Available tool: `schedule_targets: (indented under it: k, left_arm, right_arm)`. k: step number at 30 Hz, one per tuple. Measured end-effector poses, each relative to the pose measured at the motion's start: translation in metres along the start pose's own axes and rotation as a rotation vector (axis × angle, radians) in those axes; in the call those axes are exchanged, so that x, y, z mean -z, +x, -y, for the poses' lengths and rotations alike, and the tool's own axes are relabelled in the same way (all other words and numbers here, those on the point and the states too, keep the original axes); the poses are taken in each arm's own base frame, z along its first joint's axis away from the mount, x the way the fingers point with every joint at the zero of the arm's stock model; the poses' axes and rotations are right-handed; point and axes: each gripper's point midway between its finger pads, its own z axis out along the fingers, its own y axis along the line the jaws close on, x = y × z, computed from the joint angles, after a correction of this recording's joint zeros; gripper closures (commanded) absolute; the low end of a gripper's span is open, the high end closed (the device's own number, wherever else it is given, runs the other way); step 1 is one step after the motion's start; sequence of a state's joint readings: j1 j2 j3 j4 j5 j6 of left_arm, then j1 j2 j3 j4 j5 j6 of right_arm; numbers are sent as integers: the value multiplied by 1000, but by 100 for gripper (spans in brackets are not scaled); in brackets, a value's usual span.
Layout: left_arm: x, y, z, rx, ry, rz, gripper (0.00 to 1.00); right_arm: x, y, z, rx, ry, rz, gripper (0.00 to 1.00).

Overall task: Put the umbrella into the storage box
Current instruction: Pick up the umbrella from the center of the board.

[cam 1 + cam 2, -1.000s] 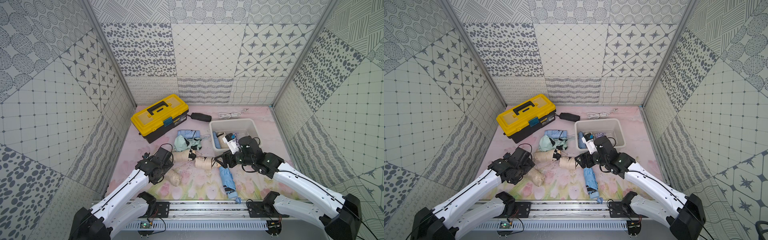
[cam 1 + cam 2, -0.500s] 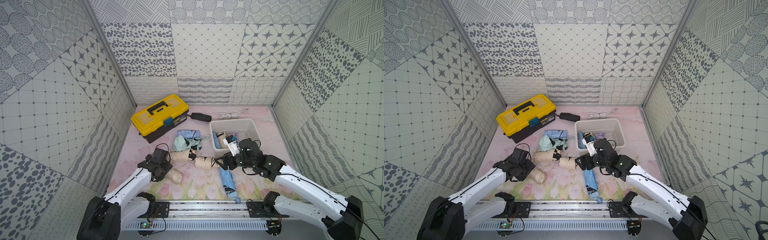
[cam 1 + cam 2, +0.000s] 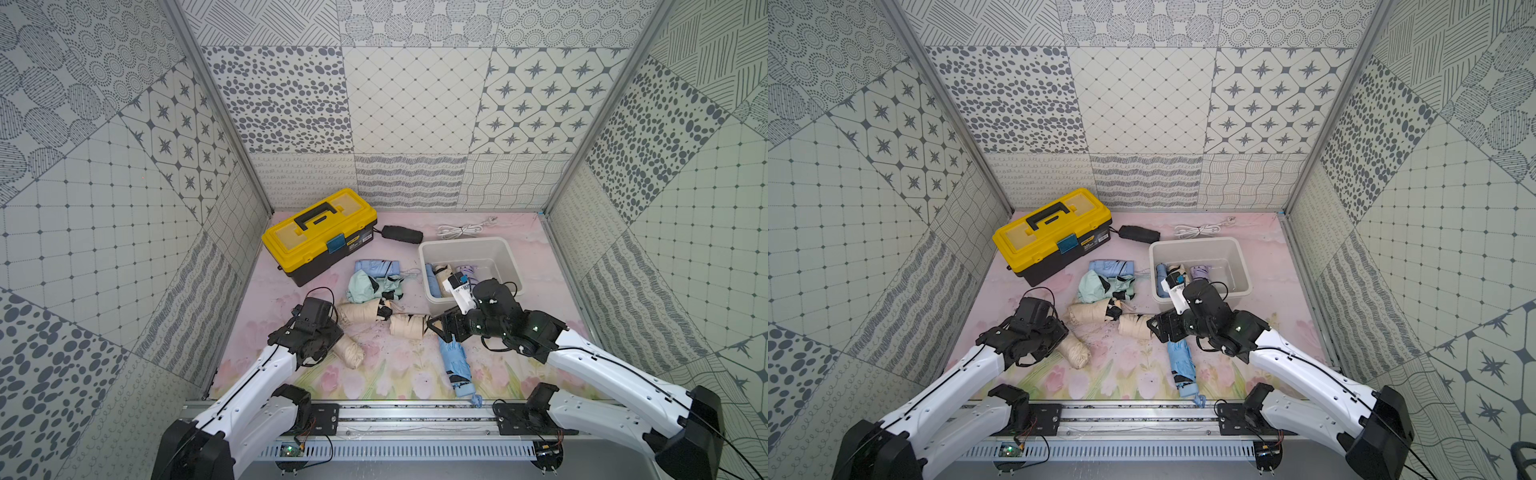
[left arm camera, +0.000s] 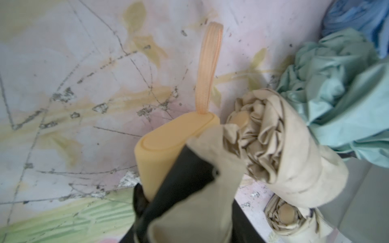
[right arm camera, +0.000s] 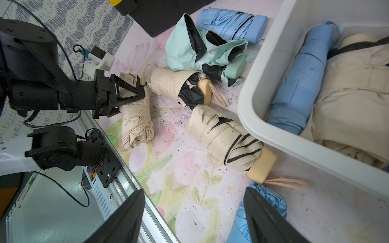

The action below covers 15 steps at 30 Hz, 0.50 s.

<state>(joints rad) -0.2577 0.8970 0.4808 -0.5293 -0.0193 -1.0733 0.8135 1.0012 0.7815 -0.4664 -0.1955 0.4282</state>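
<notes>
Two beige umbrellas (image 3: 359,312) separate storage box (image 3: 461,243) from left tool (image 5: 143,89) gripping umbrella (image 3: 351,353).

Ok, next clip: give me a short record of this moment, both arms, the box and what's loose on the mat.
left pincer: closed around a beige umbrella near its handle end
right pincer: open, empty, above a light blue umbrella lying on the mat
storage box: holds a blue umbrella and a cream umbrella
also loose: two tan umbrellas, a mint umbrella, a flat blue umbrella
toolbox: lid shut, no pincer near it
task: gripped umbrella not yet in the box
</notes>
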Motion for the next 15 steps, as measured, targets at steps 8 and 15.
schedule_targets:
  k: [8, 15]
  left_arm:
    - [49, -3, 41, -70, 245, 33, 71]
    - [73, 6, 77, -115, 452, -9, 72]
  right_arm:
    - [0, -11, -6, -57, -26, 43, 20]
    - [-9, -20, -21, -148, -105, 38, 20]
